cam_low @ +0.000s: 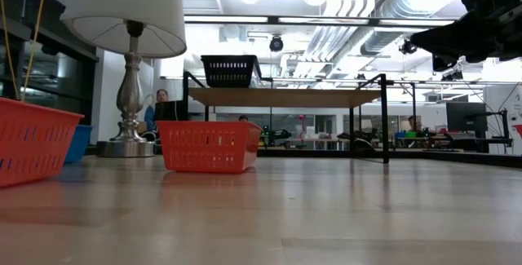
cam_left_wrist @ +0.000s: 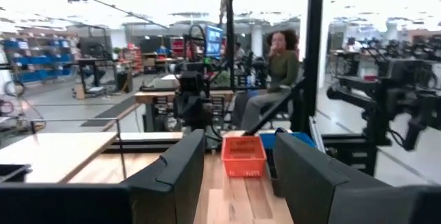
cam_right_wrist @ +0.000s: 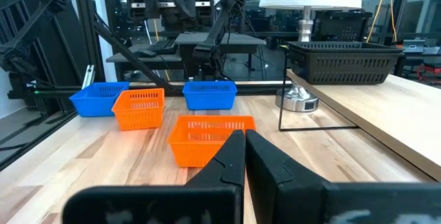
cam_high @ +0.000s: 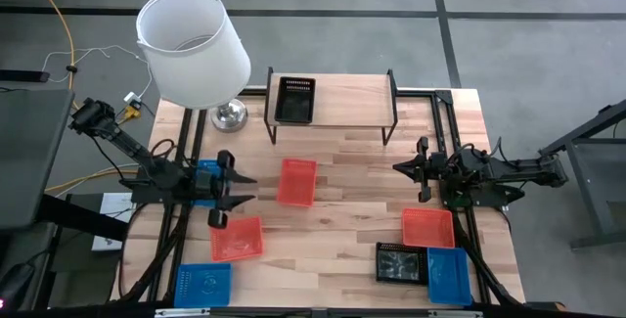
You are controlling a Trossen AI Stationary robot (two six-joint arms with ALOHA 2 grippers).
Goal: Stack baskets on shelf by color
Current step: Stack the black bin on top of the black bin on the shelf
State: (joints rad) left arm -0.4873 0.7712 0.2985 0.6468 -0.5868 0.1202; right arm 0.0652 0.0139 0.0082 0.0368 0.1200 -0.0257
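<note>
A: What sits on the surface [cam_high: 342, 161]?

B: Pale wooden planks, with the shelf [cam_high: 333, 91] at the far edge as my landmark. A black basket [cam_high: 294, 100] rests on the shelf's top, toward the end nearest the lamp [cam_high: 193, 49]. The lamp, white shade on a silver base, stands just beside that end of the shelf.

A: And the other baskets?

B: A red-orange basket [cam_high: 296, 181] lies in front of the shelf, near the middle of the surface. A second red-orange basket [cam_high: 237, 239] lies farther from the shelf, on the lamp's side, and a blue basket [cam_high: 201, 285] sits at the near edge beyond it. Another blue basket [cam_high: 206, 175] shows partly under the left arm. On the side of the shelf away from the lamp, near the front edge, a third red-orange basket [cam_high: 427, 227], a second black basket [cam_high: 400, 262] and a blue basket [cam_high: 448, 275] cluster close together.

A: The arms?

B: The left end effector [cam_high: 227, 190] hovers in front of the shelf on the lamp's side, fingers spread, gripping nothing. The right end effector [cam_high: 403, 167] hangs in front of the shelf's other end, fingers pressed together, empty.

A: The room?

B: An open hall with bright ceiling lights, exposed ducts, benches and racks behind the shelf. A seated person [cam_left_wrist: 275, 65] shows in the left wrist view, hand raised to the face. The floor around is grey, with a yellow cable [cam_high: 61, 20] trailing past the lamp.
</note>
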